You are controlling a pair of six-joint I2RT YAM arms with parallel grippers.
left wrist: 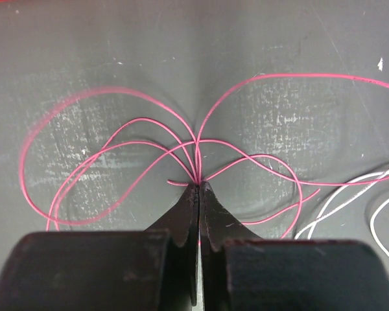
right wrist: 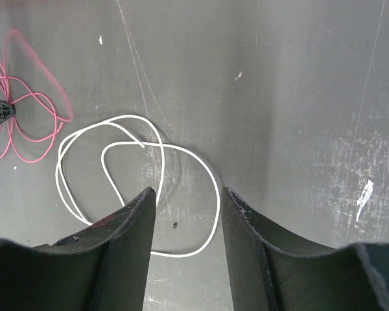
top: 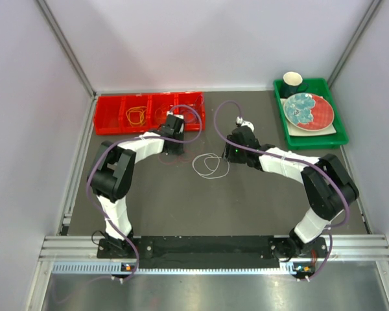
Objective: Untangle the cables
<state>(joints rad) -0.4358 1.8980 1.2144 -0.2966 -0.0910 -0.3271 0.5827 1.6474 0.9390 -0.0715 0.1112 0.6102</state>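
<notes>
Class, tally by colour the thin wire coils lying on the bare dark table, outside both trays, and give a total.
red wire coil: 1
white wire coil: 1
Total: 2

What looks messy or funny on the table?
The red cable is the messy bit: its loops cross over each other in a knotty bunch, pinched at the middle by the shut left gripper. The white cable lies loose beside it, under the open right gripper. Nothing looks spilled or broken.
</notes>
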